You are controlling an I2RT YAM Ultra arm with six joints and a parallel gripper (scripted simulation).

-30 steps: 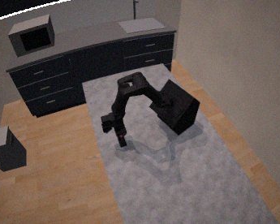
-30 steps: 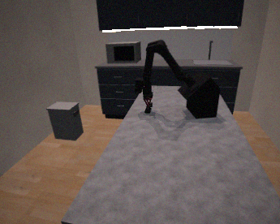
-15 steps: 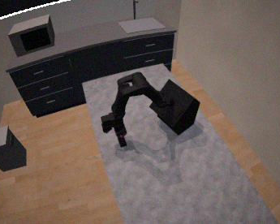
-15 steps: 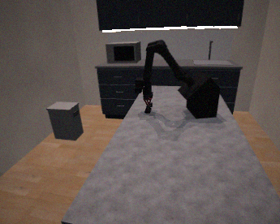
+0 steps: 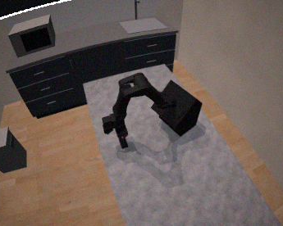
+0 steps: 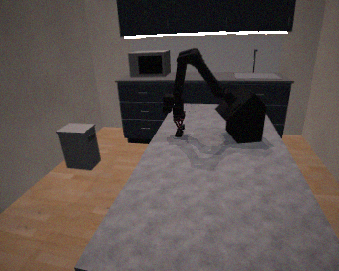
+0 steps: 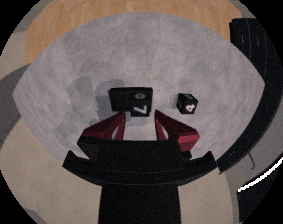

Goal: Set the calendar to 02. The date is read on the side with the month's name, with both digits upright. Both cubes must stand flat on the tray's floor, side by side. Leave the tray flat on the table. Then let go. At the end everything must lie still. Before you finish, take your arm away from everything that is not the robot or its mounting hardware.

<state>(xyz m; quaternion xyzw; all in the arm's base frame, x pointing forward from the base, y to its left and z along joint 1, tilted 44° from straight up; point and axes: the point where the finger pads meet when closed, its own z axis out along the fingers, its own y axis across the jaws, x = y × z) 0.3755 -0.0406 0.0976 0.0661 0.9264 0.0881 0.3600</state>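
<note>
Currently your gripper (image 7: 137, 127) stands half open, holding nothing, directly above the tray (image 7: 132, 100) on the table (image 7: 92, 56), a loose cube (image 7: 186, 103) just beside it; descend squarely before closing.

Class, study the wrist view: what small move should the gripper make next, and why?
Probably ease straight down a little further onto the larger dark piece. The gripper is partly open and holds nothing. That piece sits centred just ahead of its fingers, while a smaller dark cube lies apart to its right on the table. The digits look like a 7 and a 4.
</note>
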